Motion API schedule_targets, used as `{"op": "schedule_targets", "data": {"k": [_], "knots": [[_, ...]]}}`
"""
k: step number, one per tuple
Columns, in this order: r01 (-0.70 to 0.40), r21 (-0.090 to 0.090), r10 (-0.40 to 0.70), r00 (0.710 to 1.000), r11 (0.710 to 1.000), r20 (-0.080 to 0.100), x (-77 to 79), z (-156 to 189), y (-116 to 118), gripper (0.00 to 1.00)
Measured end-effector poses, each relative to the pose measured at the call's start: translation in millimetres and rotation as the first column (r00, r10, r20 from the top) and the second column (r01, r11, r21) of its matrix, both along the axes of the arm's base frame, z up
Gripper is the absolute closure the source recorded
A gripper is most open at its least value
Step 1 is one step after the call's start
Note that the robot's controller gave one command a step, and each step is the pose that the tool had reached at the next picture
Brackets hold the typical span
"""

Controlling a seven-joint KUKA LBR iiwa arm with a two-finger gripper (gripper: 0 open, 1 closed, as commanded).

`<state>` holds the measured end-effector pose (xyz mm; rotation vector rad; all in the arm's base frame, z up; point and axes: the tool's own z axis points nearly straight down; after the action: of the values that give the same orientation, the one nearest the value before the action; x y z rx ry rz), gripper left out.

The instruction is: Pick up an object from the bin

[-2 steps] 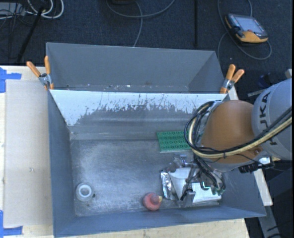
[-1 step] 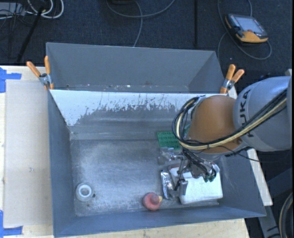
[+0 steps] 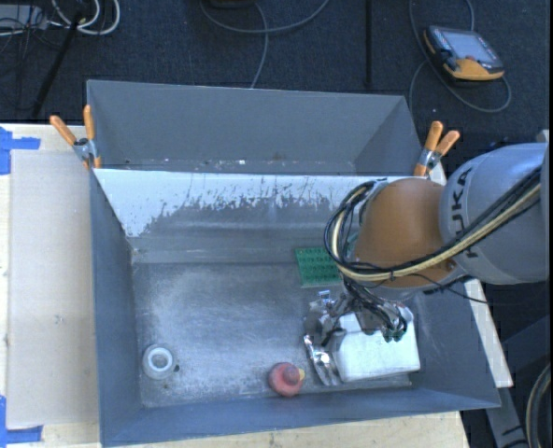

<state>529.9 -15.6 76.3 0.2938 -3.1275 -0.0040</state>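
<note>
Gripper [image 3: 321,360] sits low in the bin [image 3: 211,138], right of centre on the floor near the front wall, at the left end of a white rectangular block [image 3: 386,358]. Whether it is clenched, released or grasping anything cannot be told; its metal parts overlap the block's left edge and contact is unclear. The block lies flat in the front-right part of the floor, long axis running roughly left-right across the view, right end a touch higher, left end pointing at the gripper. Its top face reads plain white. A small pinkish-red round thing [image 3: 285,379] with a yellowish patch lies just beside the gripper, to its lower left, close to the front wall. A green flat piece [image 3: 314,265] lies behind the gripper toward the back slope, partly under the black and yellow cables [image 3: 344,241]. A clear ring [image 3: 159,360], like a tape roll, lies flat, well apart in the front-left corner. The orange cover [image 3: 403,224] on the wrist hangs above the block. The grey arm shell [image 3: 505,222] carries dark brand lettering, partly cut by cables, only "UKA" readable.
</note>
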Motion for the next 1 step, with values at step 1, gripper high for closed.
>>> {"op": "schedule_targets", "data": {"k": [1], "knots": [[-0.104, -0.003, 0.104, 0.995, 0.995, 0.007, -34.4, 122.7, 2.3, 1.00]]}}
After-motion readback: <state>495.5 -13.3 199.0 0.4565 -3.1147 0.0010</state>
